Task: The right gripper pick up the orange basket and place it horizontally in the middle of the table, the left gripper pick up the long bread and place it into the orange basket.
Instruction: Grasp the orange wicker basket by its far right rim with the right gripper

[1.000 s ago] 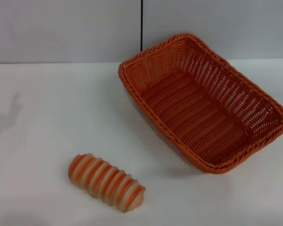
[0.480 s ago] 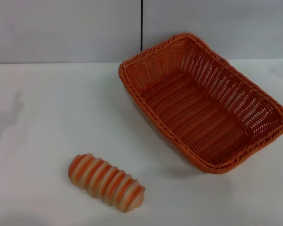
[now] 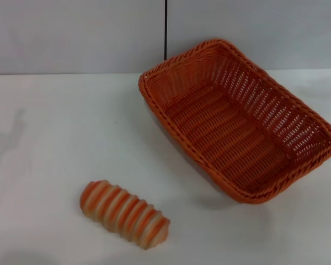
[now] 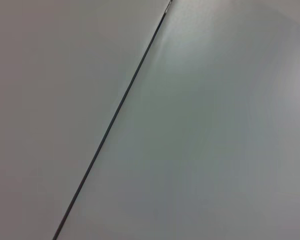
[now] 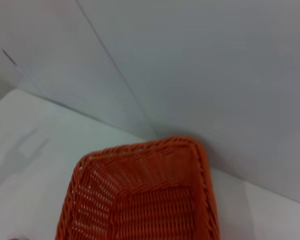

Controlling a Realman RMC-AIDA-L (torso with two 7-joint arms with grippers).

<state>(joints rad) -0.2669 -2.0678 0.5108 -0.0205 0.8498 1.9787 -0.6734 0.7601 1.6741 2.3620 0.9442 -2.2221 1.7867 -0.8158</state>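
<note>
Head view: orange basket is seen empty, skewed, at right-rear of the table; judged light and stiff, best taken by the braided rim; long bread lies front-left, well apart; left claw is open; right gripper is not shown, its claw state cannot be told.

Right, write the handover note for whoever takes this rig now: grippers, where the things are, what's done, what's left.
The left gripper is open; the right doesn't show in any view, so its state is unknown.
The large orange woven basket sits empty and skewed at the right rear of the plain white table, close to the grey wall.
The small striped orange-and-cream long bread lies on the table near the front, left of the basket and apart from it.
Done: nothing yet.
Left: right gripper centres the basket horizontally; left gripper puts the bread in.
</note>
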